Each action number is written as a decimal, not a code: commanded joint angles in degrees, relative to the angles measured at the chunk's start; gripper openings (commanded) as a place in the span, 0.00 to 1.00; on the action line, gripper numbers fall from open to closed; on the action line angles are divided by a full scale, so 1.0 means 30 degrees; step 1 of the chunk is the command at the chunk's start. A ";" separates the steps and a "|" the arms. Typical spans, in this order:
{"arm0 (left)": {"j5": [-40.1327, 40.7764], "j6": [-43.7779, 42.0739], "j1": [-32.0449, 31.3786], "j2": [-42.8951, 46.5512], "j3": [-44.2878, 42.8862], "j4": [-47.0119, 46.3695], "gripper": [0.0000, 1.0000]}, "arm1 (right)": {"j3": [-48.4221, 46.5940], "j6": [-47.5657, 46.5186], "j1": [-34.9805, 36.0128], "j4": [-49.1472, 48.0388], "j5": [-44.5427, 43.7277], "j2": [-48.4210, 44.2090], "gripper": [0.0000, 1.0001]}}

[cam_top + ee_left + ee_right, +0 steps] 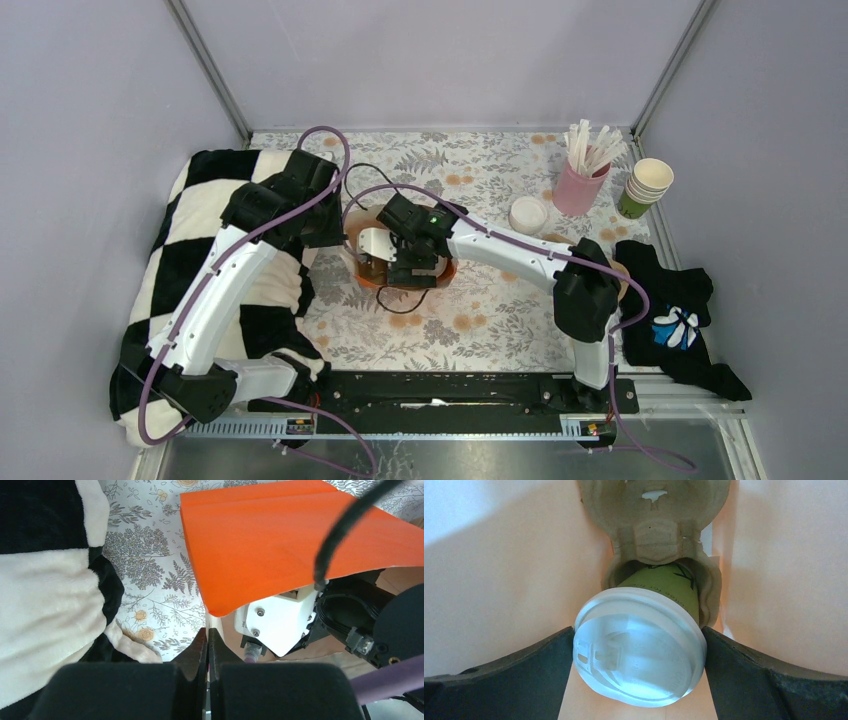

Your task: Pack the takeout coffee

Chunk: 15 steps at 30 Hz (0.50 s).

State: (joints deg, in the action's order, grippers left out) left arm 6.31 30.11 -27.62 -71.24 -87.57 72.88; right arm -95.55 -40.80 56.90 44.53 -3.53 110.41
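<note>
I have the takeout coffee (664, 582) seated in a hole of the pulp carrier (656, 530), down inside the orange bag (499, 595). My right gripper (638, 636) is open, with its lid (639, 655) between the jaws. The bag walls crowd in on either side. My left gripper (207, 647) has its jaws pressed together at the bag's edge; I can't tell if it pinches the paper. A checkered blanket (45, 595) lies just left, and a stack of lidless cups (645, 188) stands well apart. The cup is green with dark print; the lid is white and domed.
</note>
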 commanded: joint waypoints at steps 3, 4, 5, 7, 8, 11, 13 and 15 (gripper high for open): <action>-0.1013 0.0379 0.0065 0.0295 -0.0018 -0.1002 0.00 | -0.1656 0.1919 0.1100 0.1374 -0.1139 -0.1392 1.00; -0.1105 0.0435 0.0065 0.0319 0.0084 -0.1105 0.00 | -0.1742 0.2163 0.1210 0.1374 -0.1317 -0.1505 1.00; -0.1194 0.0498 0.0076 0.0366 0.0162 -0.1177 0.00 | -0.1906 0.2340 0.1286 0.1516 -0.1431 -0.1597 1.00; -0.1280 0.0518 0.0058 0.0381 0.0254 -0.1236 0.00 | -0.2019 0.2517 0.1521 0.1809 -0.1721 -0.1799 1.00; -0.1281 0.0537 0.0057 0.0403 0.0264 -0.1237 0.00 | -0.1993 0.2630 0.1625 0.1816 -0.2104 -0.1930 1.00; -0.1300 0.0554 0.0067 0.0462 0.0320 -0.1204 0.00 | -0.1982 0.3012 0.1798 0.1866 -0.2517 -0.2369 1.00; -0.1530 0.0611 0.0049 0.0540 0.0308 -0.1214 0.00 | -0.1637 0.3266 0.1803 0.1490 -0.2520 -0.2667 1.00; -0.1763 0.0696 0.0059 0.0630 0.0250 -0.1209 0.00 | -0.1522 0.3443 0.1854 0.1441 -0.2595 -0.2729 1.00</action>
State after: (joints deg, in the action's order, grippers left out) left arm 3.77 30.59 -27.35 -70.50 -86.85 72.58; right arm -97.86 -32.62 60.66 51.81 -10.33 107.09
